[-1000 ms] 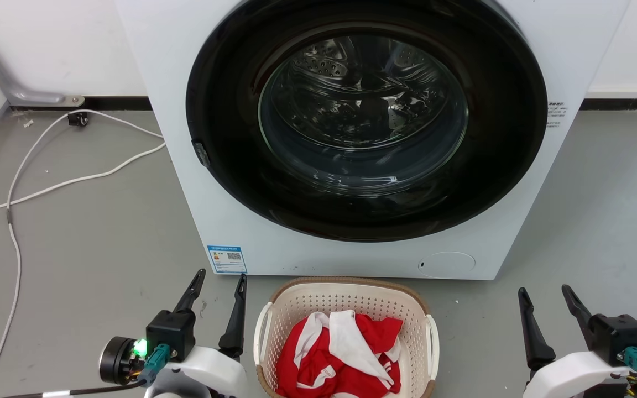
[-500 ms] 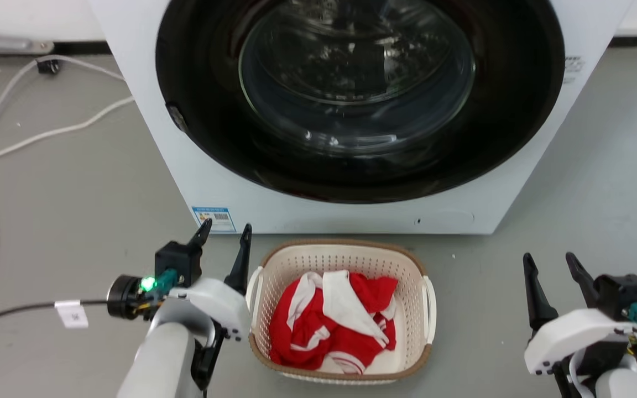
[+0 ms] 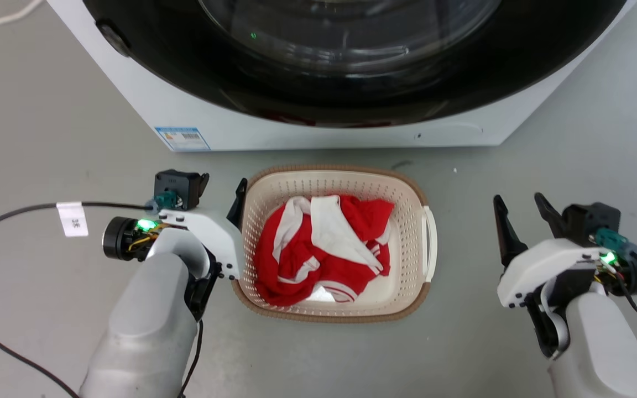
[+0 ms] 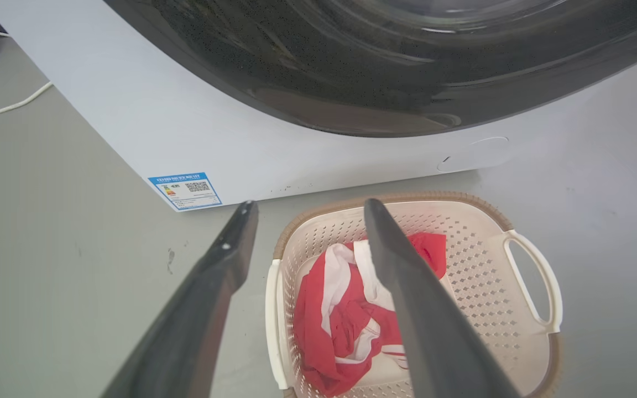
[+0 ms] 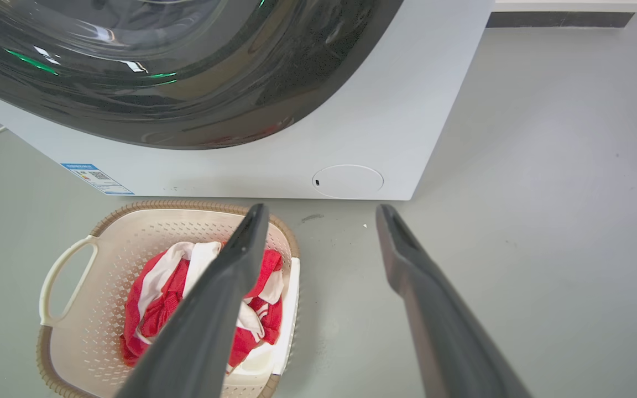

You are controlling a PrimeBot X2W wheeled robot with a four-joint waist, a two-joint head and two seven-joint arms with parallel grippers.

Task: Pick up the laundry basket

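The left gripper (image 4: pixel 309 204) held its fingers (image 4: pixel 224 249) spread and empty; in the left wrist view they straddled the left handle (image 4: pixel 273 320) of the laundry basket (image 3: pixel 332 167), one outside the rim, one over the red-and-white garment (image 3: pixel 324 249). The right gripper (image 3: pixel 517 197), equally open and empty, stood well apart at the head view's right. This looked like the approach step; next, the right fingers would probably need to reach the right handle (image 3: pixel 433 243). The basket sat upright at centre frame, below the washing machine (image 3: pixel 307 138), its long axis running left to right.
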